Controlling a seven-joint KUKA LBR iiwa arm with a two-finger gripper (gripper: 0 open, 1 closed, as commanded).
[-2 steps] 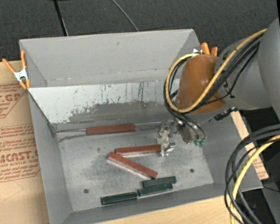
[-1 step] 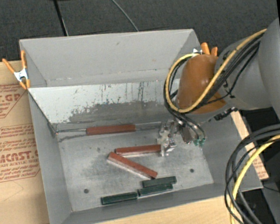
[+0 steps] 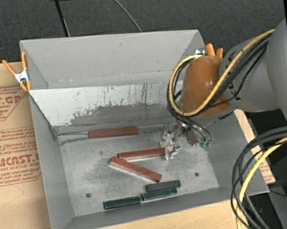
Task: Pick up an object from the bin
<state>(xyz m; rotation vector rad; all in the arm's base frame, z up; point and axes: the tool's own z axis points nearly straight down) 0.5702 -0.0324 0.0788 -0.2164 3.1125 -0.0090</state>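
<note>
The gripper stands low over the floor of the bin, right of the frame's centre, at the right-hand end of the middle red-brown bar. The bar extends from the gripper toward the left of the frame, with its long axis nearly horizontal in the picture. It cannot be told how far the gripper is open, or whether it has hold of the bar; the two meet or overlap at the bar's right end.

The bar is a slim, straight, reddish-brown strip lying flat on the floor. Its left part lies just above the slanted red-brown bar; contact cannot be confirmed. A third red-brown bar lies along the back wall, well apart. The dark green bars lie near the front wall.

A grasp at the bar's end is judged likely to let the free left end sag on lifting.
</note>
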